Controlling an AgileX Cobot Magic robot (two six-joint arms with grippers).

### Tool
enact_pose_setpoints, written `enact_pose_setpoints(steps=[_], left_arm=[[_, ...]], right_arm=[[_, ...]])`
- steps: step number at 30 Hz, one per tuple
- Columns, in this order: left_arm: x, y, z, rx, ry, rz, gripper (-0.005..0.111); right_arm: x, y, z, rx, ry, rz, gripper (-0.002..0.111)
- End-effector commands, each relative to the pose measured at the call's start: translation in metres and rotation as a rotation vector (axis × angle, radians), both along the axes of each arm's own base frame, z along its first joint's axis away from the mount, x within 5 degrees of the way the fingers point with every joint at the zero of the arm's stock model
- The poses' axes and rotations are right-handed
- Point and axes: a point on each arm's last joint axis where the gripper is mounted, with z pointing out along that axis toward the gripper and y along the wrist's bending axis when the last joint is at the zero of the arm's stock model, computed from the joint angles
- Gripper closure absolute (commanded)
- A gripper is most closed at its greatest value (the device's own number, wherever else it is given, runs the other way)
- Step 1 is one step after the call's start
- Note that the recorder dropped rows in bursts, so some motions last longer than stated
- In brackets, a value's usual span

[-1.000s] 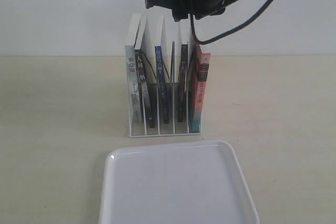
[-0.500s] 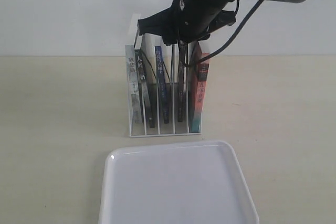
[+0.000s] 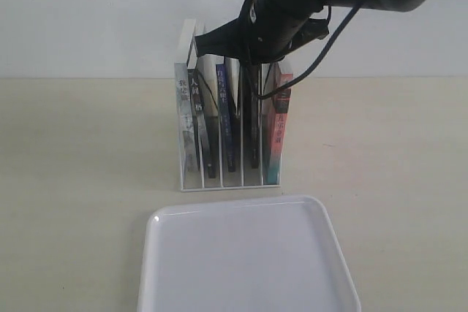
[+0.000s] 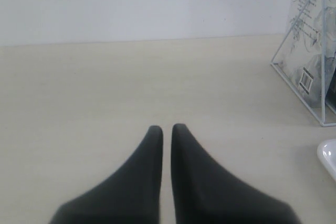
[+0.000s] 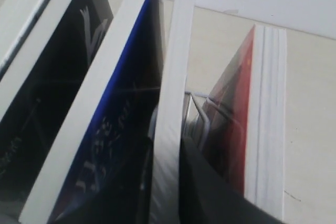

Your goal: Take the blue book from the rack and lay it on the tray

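Set overhead because the rack (image 3: 219, 186) leaves only top edges free, the right hand (image 5: 169, 150) seems clamped on the black book (image 3: 252, 129) beside the blue book (image 3: 223, 107), which stands upright in its slot, not yet on the tray (image 3: 248, 253).

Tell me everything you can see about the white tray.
The tray is white, shallow and rectangular, with rounded corners and a raised rim; it looks like glossy plastic. It lies flat on the beige table, just in front of the rack without touching it. Nothing lies in it, and its near edge runs out of the exterior view.
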Motion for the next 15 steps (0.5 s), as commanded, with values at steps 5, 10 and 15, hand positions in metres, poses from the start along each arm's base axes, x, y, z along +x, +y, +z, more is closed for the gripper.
enact_pose_setpoints(steps=[5,10,15], left_arm=[[0.0,0.0,-0.001,-0.004,-0.006,-0.003,0.102],[0.0,0.0,-0.001,-0.004,-0.003,-0.003,0.102],[0.0,0.0,-0.001,-0.004,-0.003,-0.003,0.102]], right_arm=[[-0.001,-0.004,0.017,0.07,-0.043,-0.055,0.099],[-0.007,-0.01,0.036,0.098,-0.08,-0.065,0.099],[-0.014,-0.016,0.054,0.113,-0.108,-0.07,0.099]])
